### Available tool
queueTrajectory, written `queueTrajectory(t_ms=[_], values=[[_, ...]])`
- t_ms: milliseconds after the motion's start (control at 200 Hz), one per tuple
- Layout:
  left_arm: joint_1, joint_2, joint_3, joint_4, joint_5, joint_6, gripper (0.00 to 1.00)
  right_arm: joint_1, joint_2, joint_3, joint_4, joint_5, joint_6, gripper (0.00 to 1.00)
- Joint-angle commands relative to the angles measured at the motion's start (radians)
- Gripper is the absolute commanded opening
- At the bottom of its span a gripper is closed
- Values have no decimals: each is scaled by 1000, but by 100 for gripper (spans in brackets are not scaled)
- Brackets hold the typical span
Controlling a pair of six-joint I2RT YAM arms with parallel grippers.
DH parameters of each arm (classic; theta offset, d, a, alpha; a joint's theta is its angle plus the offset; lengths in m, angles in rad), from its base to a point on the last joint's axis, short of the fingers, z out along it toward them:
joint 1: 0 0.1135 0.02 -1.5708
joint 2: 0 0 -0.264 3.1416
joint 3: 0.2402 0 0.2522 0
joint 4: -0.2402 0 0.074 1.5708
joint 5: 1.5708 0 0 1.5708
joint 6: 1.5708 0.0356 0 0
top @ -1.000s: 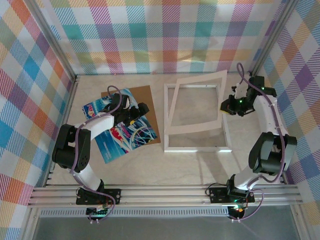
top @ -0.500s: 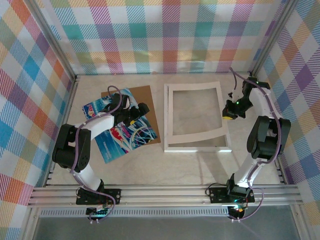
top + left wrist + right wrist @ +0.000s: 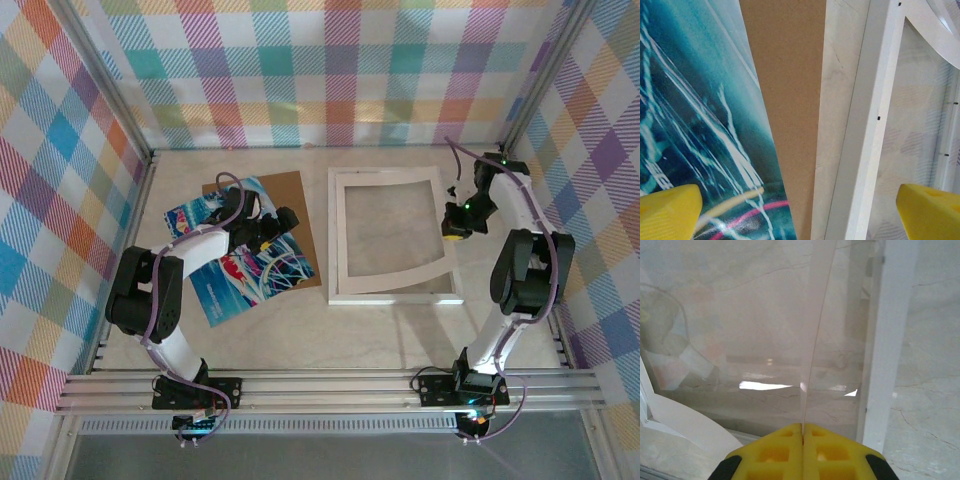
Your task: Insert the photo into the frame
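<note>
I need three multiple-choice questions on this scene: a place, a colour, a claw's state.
1. Relative to the frame, the photo lies: A) inside it; B) left of it, partly on the brown backing board; C) behind it, at the wall.
2. The frame's moulding is: A) black; B) white; C) red.
3. The left claw is: A) open; B) shut on the photo; C) shut on the frame.
Answers: 1 B, the top view shows it overlapping the board; 2 B, its border is white; 3 A, its yellow fingertips stand far apart.
</note>
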Motion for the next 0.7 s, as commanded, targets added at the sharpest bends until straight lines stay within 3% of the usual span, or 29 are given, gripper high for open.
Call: queueTrajectory(t_ms=[0, 310, 520, 695], values=[[-3, -1, 24, -5, 8, 16, 100, 10, 4, 11, -6, -24, -18, 0], [-3, 5, 34, -6, 17, 11, 100, 10, -22, -78, 69, -57, 63, 0], [-3, -5, 30, -15, 5, 22, 100, 10, -52, -143, 135, -35, 106, 16], [-4, 1, 26, -8, 10, 19, 100, 9, -59, -138, 129, -26, 149, 36]])
